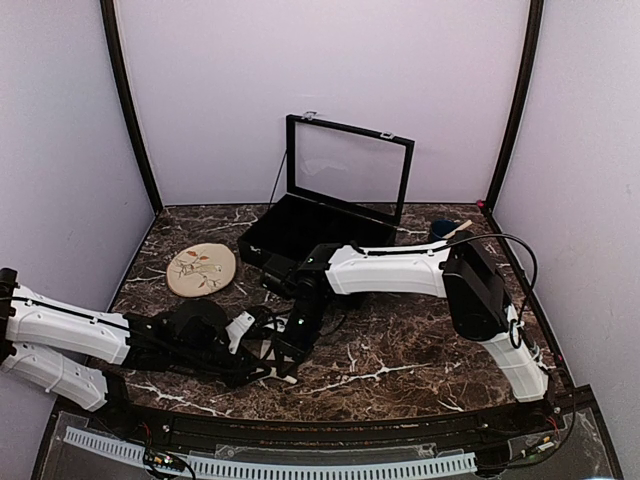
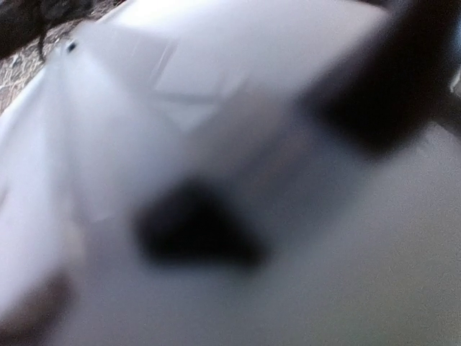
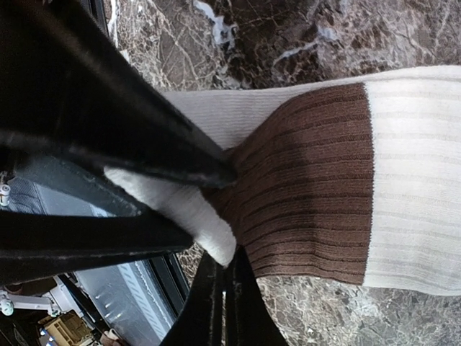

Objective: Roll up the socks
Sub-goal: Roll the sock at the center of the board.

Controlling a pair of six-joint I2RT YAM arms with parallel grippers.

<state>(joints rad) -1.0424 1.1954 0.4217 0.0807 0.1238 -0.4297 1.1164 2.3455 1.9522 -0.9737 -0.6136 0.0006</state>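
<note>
- Right pincer [image 3: 209, 209] clenching on bunched end of cream ribbed fabric sock with dark brown band [image 3: 317, 180]. Rest of sock lying flat, stretching away over dark marble surface [image 3: 288, 36]. Judging: pinning this end to start tight roll.
- Left pincer [image 1: 262, 352] crowding just beside right one, near front edge, probably going for same sock. Its wrist view showing only pale blur, so cannot tell whether released or clenched.
- Magenta-pink sock not showing in any view.
- Round beige leaf-pattern plate [image 1: 201, 269] sitting well apart, uninvolved.
</note>
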